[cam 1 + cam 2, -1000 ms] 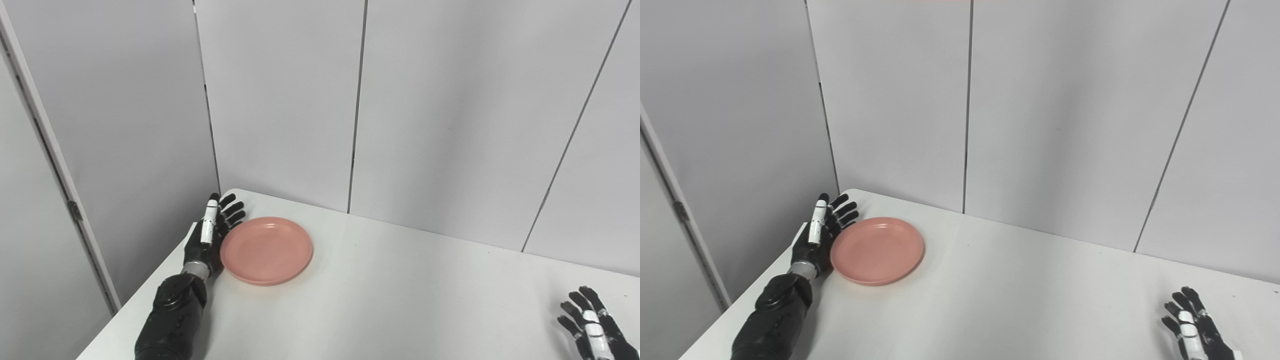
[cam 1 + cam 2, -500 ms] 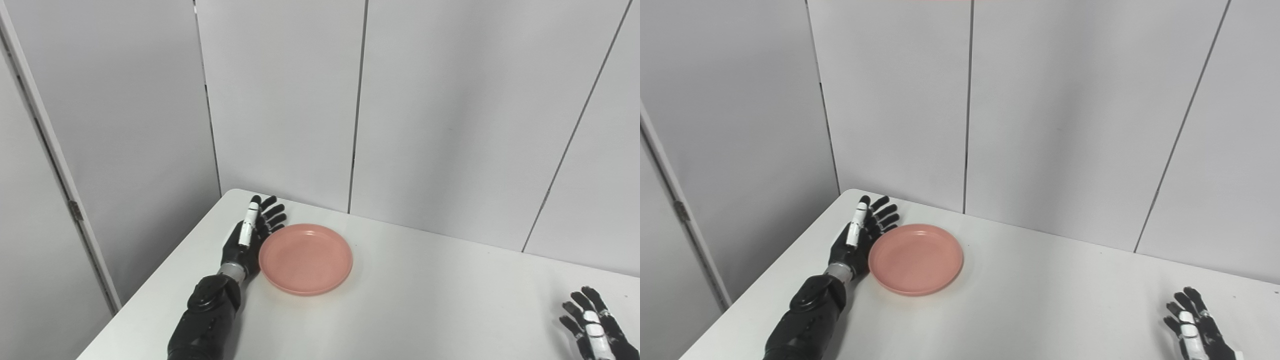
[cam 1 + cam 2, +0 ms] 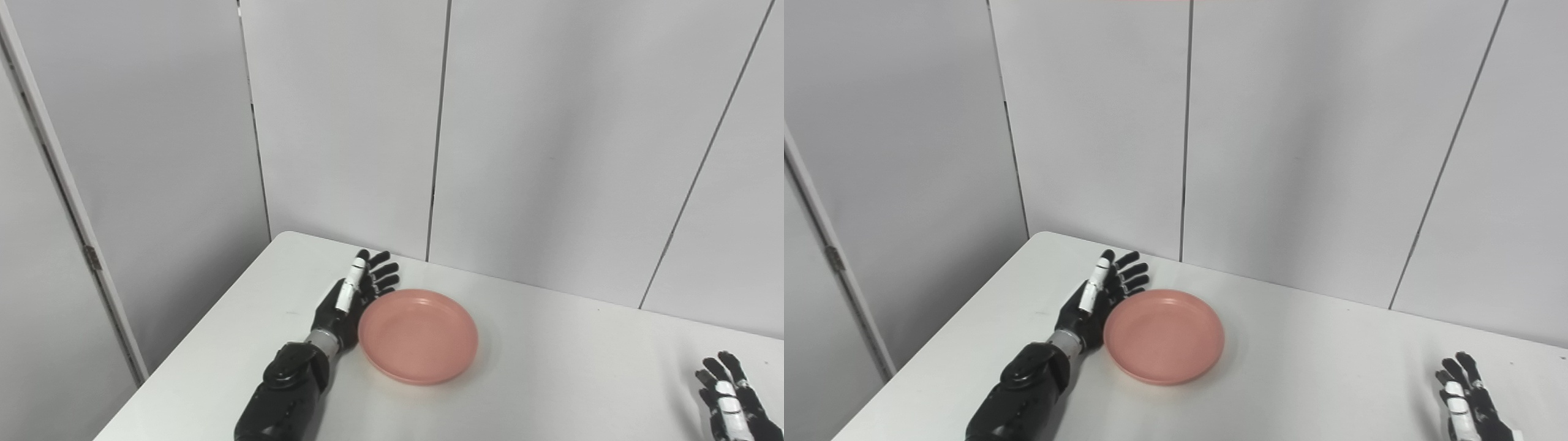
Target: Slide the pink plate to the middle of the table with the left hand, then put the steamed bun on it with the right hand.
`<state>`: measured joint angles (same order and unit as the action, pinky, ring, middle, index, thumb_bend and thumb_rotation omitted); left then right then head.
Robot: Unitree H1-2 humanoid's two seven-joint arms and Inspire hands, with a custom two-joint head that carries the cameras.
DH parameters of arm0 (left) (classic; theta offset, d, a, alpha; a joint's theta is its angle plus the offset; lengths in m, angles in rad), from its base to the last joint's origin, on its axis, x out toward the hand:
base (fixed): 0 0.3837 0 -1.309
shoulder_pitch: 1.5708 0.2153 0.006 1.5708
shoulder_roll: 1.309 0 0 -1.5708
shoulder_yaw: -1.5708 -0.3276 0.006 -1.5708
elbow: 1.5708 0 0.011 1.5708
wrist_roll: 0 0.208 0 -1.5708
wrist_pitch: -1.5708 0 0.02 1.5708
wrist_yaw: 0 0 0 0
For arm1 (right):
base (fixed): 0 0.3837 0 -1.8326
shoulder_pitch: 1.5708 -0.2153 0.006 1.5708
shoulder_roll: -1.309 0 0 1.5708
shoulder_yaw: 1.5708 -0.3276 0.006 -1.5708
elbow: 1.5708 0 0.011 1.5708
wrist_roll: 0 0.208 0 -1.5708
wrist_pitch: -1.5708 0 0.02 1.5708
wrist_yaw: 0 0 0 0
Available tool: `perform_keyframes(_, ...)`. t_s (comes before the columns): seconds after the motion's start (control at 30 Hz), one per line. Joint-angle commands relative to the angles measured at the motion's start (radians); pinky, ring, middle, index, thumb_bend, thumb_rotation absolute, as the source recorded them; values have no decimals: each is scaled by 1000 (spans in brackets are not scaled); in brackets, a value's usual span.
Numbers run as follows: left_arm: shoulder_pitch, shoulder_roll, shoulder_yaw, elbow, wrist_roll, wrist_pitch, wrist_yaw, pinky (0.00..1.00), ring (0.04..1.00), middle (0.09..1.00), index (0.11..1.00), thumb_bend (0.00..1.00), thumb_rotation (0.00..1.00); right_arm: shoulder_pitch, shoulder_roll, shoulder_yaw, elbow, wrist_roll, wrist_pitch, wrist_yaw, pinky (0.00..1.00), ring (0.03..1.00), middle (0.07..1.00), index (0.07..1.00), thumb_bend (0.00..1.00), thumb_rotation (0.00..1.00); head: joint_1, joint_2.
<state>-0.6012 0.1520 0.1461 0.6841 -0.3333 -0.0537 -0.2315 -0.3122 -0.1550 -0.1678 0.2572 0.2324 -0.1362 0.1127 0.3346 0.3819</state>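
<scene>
Shifted rightward from the table's (image 3: 551, 392) left corner, the pink plate (image 3: 418, 335) lies left of centre; the left hand (image 3: 350, 299), fingers spread, presses its left rim. Right hand (image 3: 729, 401), fingers apart, empty, rests at the lower right.

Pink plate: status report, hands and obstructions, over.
Left hand open, flat against pink plate left rim. Right hand open, idle. Steamed bun not in view. Table path rightward unobstructed.

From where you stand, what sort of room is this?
Probably a bare test booth or lab: plain grey wall panels close round a white table that holds a pink plate.
</scene>
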Motion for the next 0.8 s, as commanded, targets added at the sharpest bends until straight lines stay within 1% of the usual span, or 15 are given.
perform_keyframes(0.0, 5, -10, -14, -34, 15, 10, -17, 888, 874, 865, 857, 626, 936, 3, 16, 2, 5, 4, -10, -4, 960, 930, 924, 941, 694, 723, 1, 1)
perform_keyframes(0.13, 47, -51, -40, -109, 46, 6, 9, 889, 884, 877, 875, 610, 961, 16, 18, 17, -35, -20, 16, -15, 996, 953, 952, 970, 606, 764, -51, 18)
perform_keyframes(0.23, 80, -86, -55, -166, 72, 11, 38, 906, 899, 891, 891, 613, 959, 22, 23, 25, -53, -31, 5, -21, 999, 938, 946, 963, 558, 761, -98, 36)
perform_keyframes(0.33, 114, -123, -75, -214, 95, 6, 58, 918, 908, 895, 892, 607, 961, 25, 25, 34, -66, -51, -1, -27, 997, 930, 940, 962, 550, 763, -155, 63)
perform_keyframes(0.43, 145, -156, -91, -249, 106, -2, 61, 944, 938, 919, 914, 592, 972, 26, 33, 38, -76, -56, -10, -27, 972, 910, 919, 945, 592, 725, -194, 85)
perform_keyframes(0.47, 153, -162, -95, -259, 109, -2, 62, 947, 941, 921, 916, 590, 973, 27, 37, 39, -80, -57, -9, -28, 968, 906, 916, 942, 598, 719, -245, 100)
perform_keyframes(0.5, 158, -166, -96, -266, 112, -1, 62, 949, 944, 925, 919, 590, 974, 27, 39, 39, -83, -58, -8, -29, 968, 903, 913, 938, 608, 714, -245, 100)
perform_keyframes(0.53, 172, -179, -100, -276, 120, -16, 69, 951, 946, 927, 921, 590, 975, 25, 47, 42, -84, -67, -4, -38, 967, 901, 911, 935, 613, 711, -305, 116)
perform_keyframes(0.57, 183, -188, -102, -282, 125, -27, 75, 943, 935, 922, 911, 583, 941, 23, 53, 43, -85, -73, -1, -45, 950, 893, 905, 927, 632, 701, -305, 116)
perform_keyframes(0.6, 201, -198, -110, -298, 133, -36, 77, 940, 932, 921, 908, 580, 929, 22, 60, 47, -89, -87, 4, -57, 944, 890, 903, 924, 638, 697, -359, 124)
perform_keyframes(0.63, 213, -205, -114, -310, 138, -41, 78, 938, 933, 925, 911, 553, 948, 22, 64, 50, -92, -97, 8, -65, 925, 889, 899, 917, 661, 693, -359, 124)
perform_keyframes(0.67, 231, -207, -126, -331, 147, -37, 74, 937, 933, 926, 913, 543, 955, 22, 73, 53, -100, -102, 13, -73, 918, 888, 898, 915, 668, 691, -417, 129)
perform_keyframes(0.7, 242, -208, -135, -346, 154, -34, 71, 959, 952, 947, 929, 535, 973, 22, 79, 55, -106, -106, 17, -79, 906, 880, 894, 909, 678, 672, -424, 129)
perform_keyframes(0.73, 255, -207, -142, -358, 155, -31, 65, 966, 958, 954, 935, 532, 979, 22, 84, 60, -111, -114, 23, -84, 901, 877, 892, 907, 681, 666, -467, 127)
perform_keyframes(0.77, 263, -207, -146, -367, 156, -30, 63, 983, 965, 960, 940, 530, 975, 22, 86, 64, -114, -120, 29, -87, 914, 873, 890, 906, 693, 668, -467, 127)
